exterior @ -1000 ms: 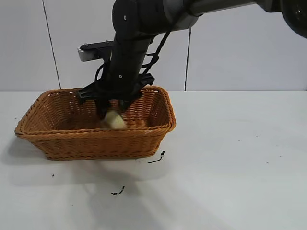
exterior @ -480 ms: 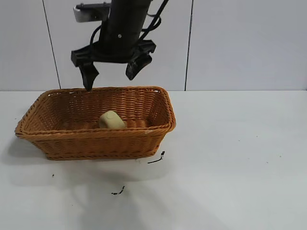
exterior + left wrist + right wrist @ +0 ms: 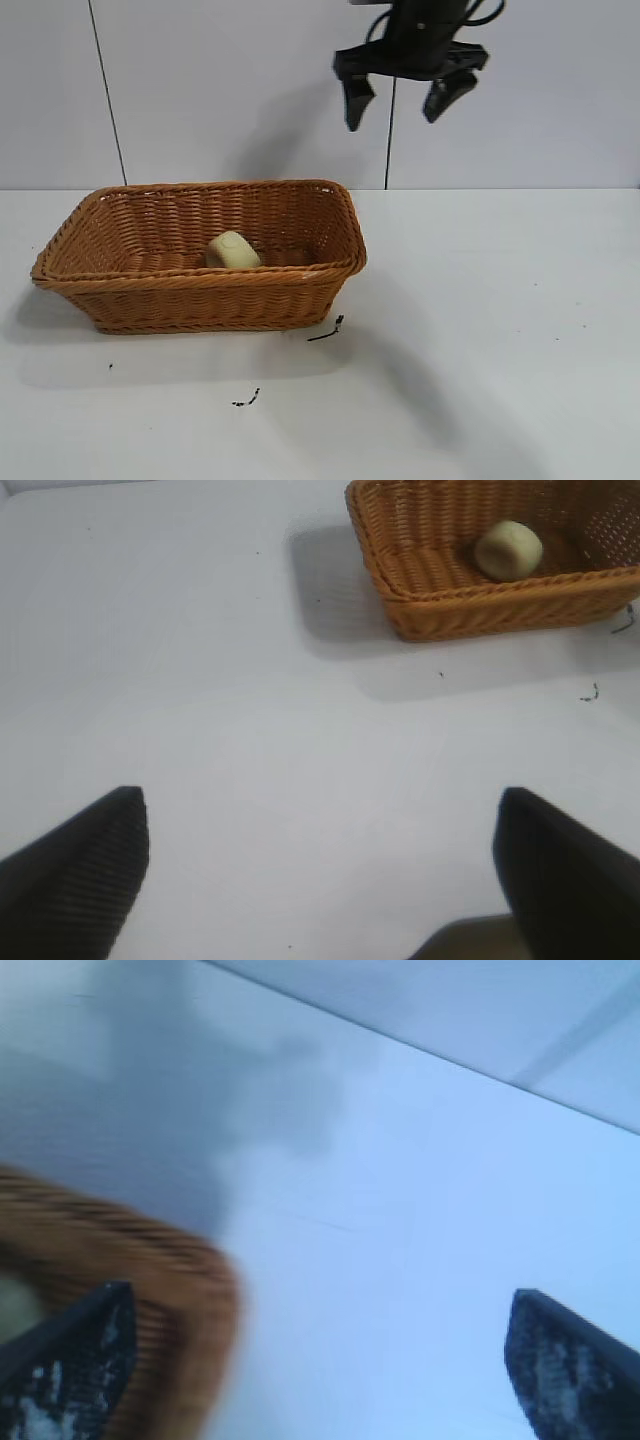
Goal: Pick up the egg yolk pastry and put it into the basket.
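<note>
The egg yolk pastry (image 3: 232, 250), a small pale yellow lump, lies inside the orange-brown wicker basket (image 3: 200, 274) on the left of the white table. It also shows in the left wrist view (image 3: 508, 549), lying in the basket (image 3: 480, 592). My right gripper (image 3: 392, 115) is open and empty, high in the air above and to the right of the basket. In the right wrist view the gripper (image 3: 320, 1295) has a blurred corner of the basket (image 3: 170, 1280) below one finger. My left gripper (image 3: 320, 800) is open and empty over bare table, far from the basket.
Two small dark scraps lie on the table in front of the basket, one close to its right front corner (image 3: 326, 331), one nearer the camera (image 3: 247, 400). A grey panelled wall stands behind the table.
My right gripper let go of the pastry in the basket, opened, then rose and swung up and to the right, away from the basket. The pastry stays where it was dropped.
</note>
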